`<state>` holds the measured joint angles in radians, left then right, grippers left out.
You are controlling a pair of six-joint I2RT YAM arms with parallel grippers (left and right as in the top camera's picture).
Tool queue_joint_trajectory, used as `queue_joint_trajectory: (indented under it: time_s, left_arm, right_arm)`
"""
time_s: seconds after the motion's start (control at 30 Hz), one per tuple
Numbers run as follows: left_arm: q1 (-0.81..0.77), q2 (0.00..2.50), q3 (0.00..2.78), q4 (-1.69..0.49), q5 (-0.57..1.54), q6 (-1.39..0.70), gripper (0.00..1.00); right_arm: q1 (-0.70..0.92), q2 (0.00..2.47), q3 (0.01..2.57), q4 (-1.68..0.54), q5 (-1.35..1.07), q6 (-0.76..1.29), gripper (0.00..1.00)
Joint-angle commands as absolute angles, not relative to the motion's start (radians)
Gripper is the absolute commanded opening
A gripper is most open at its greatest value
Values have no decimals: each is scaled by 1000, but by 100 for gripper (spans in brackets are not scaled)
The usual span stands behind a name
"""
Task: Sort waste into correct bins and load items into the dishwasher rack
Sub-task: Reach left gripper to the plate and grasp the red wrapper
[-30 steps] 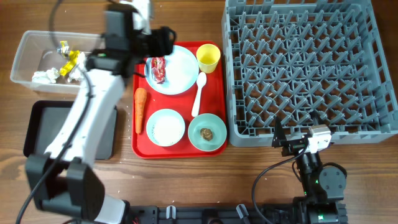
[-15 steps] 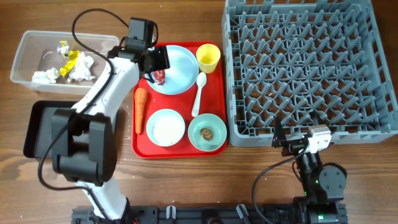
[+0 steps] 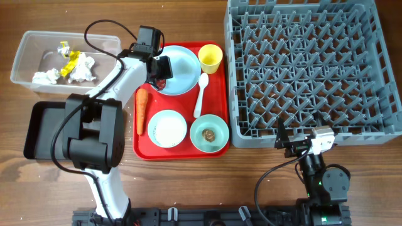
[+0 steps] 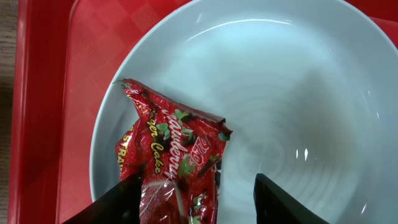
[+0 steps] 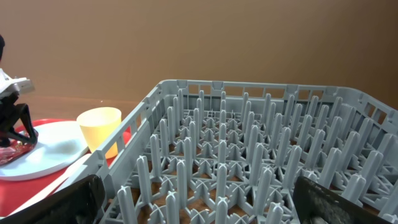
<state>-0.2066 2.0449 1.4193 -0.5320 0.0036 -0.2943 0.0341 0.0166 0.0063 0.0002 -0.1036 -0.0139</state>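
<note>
Left wrist | red wrapper (image 4: 174, 155) between spread left jaws | on plate (image 4: 298, 93)

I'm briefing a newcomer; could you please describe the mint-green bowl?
Find the red serving tray left of the grey rack. The mint-green bowl sits in its near corner beside the rack; unlike the pale-blue bowl alongside, it holds a small brown lump.

Two bowls (image 3: 152, 129) (image 3: 223, 140), one plate (image 3: 185, 66), one cup (image 3: 210, 58), one spoon (image 3: 201, 94), one carrot (image 3: 142, 110), two bins (image 3: 31, 56) (image 3: 49, 132)
</note>
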Motion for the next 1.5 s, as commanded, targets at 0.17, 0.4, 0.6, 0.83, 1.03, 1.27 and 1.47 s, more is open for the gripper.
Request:
queue_joint_trajectory:
  time_s: [0.17, 0.4, 0.6, 0.83, 1.03, 1.27, 1.47]
  left_arm:
    - [-205, 2057, 1420, -508, -9, -303, 68]
    - [-205, 2039, 1421, -506, -9, -303, 68]
    - [-205, 2039, 1421, -536, -20, -303, 65]
    - [-205, 2038, 1421, -538, -21, -303, 67]
    - [-205, 2041, 1420, -581, -20, -303, 63]
    - [-207, 2043, 1411, -577, -20, -303, 46]
    - [-211, 2044, 1407, -573, -20, -303, 44]
  right_arm:
    - [36, 16, 5, 6, -101, -26, 100]
    - [36, 16, 5, 6, -101, -25, 100]
    - [36, 16, 5, 6, -101, -26, 100]
    - [36, 16, 5, 6, -101, -25, 100]
    - [36, 16, 5, 6, -101, -25, 100]
    - [36, 16, 5, 6, -101, -25, 100]
    - [36, 16, 5, 6, -101, -25, 100]
